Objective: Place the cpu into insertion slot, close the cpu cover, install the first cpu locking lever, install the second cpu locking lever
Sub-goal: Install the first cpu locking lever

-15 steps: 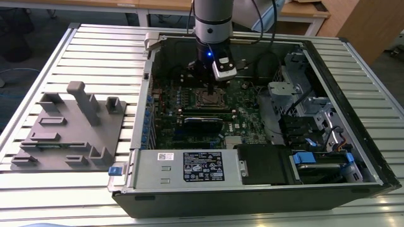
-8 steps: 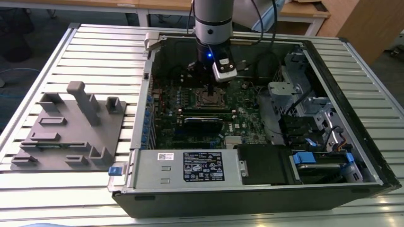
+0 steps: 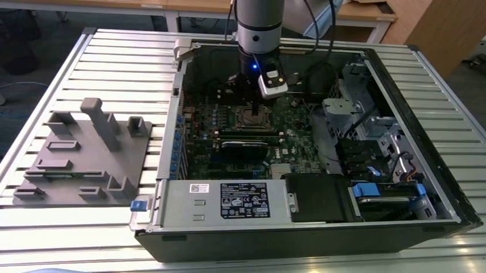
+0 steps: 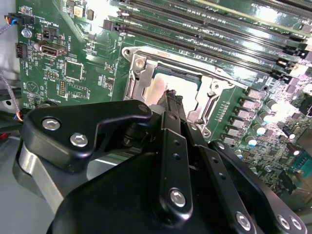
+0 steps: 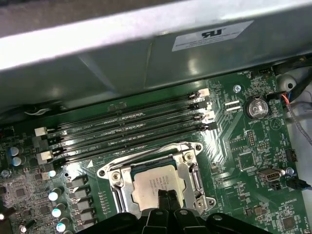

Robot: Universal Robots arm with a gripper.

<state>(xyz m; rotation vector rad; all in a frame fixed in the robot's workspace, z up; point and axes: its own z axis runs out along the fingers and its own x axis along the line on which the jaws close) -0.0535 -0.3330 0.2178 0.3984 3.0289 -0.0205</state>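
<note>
Near edge of the cpu behind the gripper

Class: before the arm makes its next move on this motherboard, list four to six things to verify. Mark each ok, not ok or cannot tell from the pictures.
1. The cpu sits in the insertion slot: ok.
2. The cpu cover lies flat around the chip in both wrist views: ok.
3. Both locking levers are latched: cannot tell.
4. The gripper is over the cpu, fingers together with nothing between them: ok.
5. The fingers are touching the chip: cannot tell.
6. The gripper is apart from the memory slots beside the socket: ok.
</note>
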